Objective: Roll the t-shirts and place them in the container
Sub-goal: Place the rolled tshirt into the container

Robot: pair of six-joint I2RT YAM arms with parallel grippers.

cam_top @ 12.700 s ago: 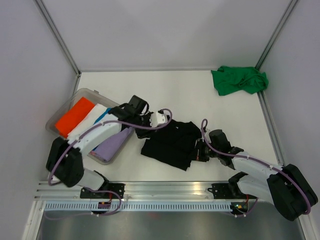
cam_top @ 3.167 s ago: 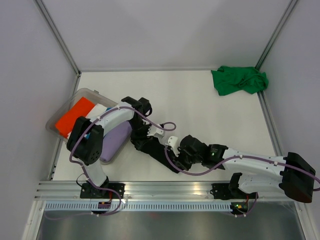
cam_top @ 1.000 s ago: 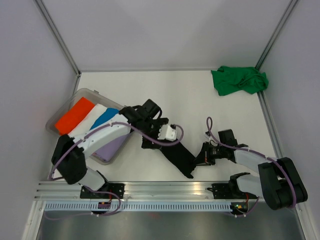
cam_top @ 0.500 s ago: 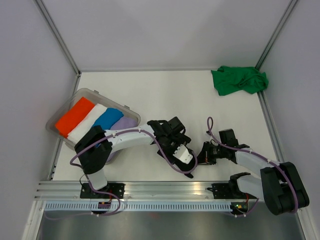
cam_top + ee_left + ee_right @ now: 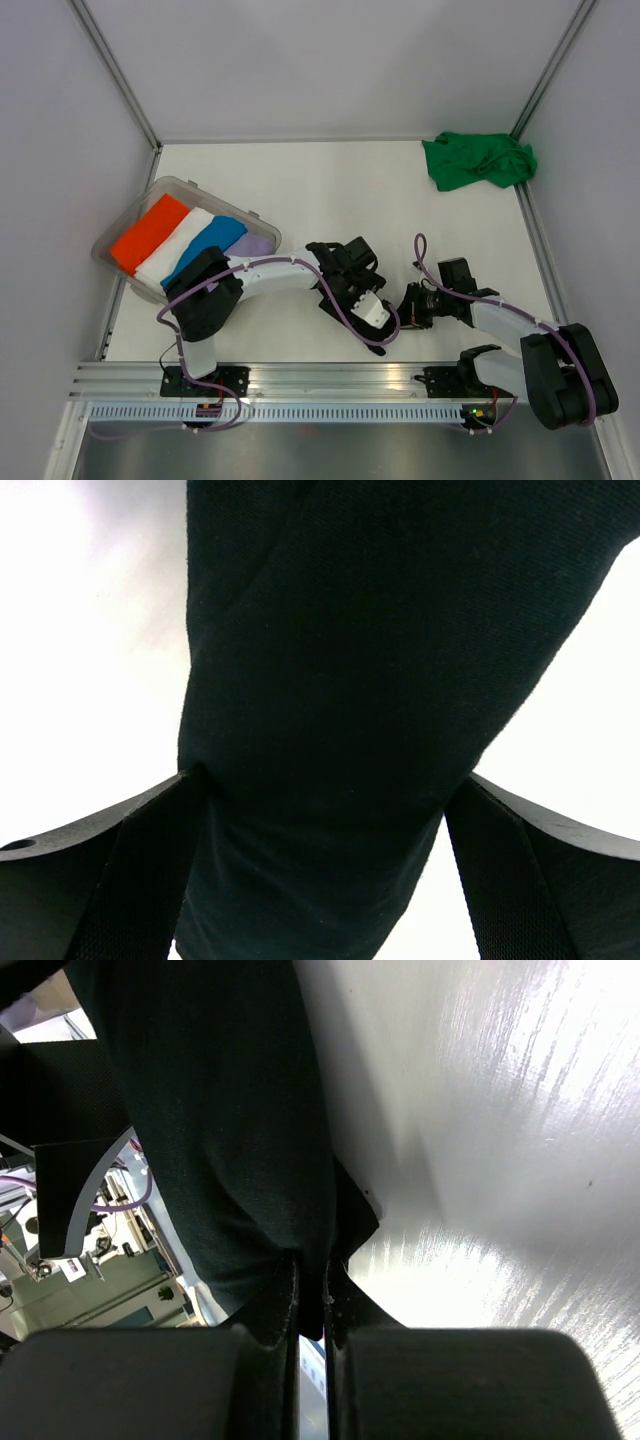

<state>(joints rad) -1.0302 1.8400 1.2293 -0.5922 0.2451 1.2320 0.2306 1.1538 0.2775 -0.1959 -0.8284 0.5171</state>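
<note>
Two arms are on one black t-shirt (image 5: 330,630) right now, and the big change is its shape. About a dozen seconds back it lies as a loose, wrinkly patch mid-table. Now it's pulled into one narrow, thick band near the front edge, mostly hidden under the left arm in the overhead view. The left arm has also travelled: it was up by the clear tub (image 5: 175,183) and is now stretched across, nearly meeting the right arm.

The left gripper (image 5: 325,780) has its fingers set wide apart with the bunched cloth filling the gap and touching both, but it's open, not clamping the fat roll. The right gripper (image 5: 311,1290) has its fingers almost pressed together, pinching a thin fold of the same shirt, low over the table.

Best guess is that this shirt's roll is close to done and needs tidying, then stowing.

Head count:
- 1 black shirt, in hand
- 1 green t-shirt (image 5: 478,160), crumpled in the far right corner, well apart from both arms and untouched
- 4 rolled shirts side by side in the tub: orange (image 5: 148,230), white (image 5: 172,256), blue (image 5: 208,246), lilac (image 5: 254,244)
- 1 tub
</note>
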